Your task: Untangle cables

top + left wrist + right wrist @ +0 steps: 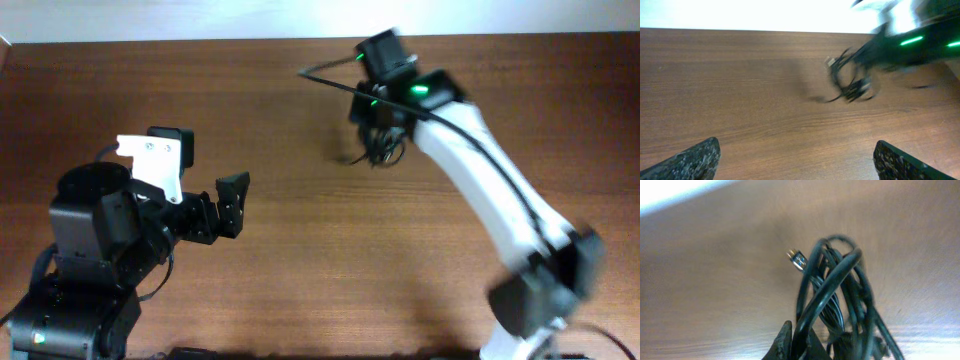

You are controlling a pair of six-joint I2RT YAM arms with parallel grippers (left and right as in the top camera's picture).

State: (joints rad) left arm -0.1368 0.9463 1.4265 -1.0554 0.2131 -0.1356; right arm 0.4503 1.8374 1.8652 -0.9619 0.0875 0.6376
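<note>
Right tool clamps the bundled black cables.

A: Where was the bundle of cables?

B: It hung under the right gripper, over the far part of the table, a little right of the middle. In the right wrist view, one plug stood out on the bundle's left side.

A: And the left gripper?

B: It was at the near left, well apart from the bundle. In its own view the bundle was ahead and to the right. Whether the lowest loop touched the table, I could not tell.
</note>
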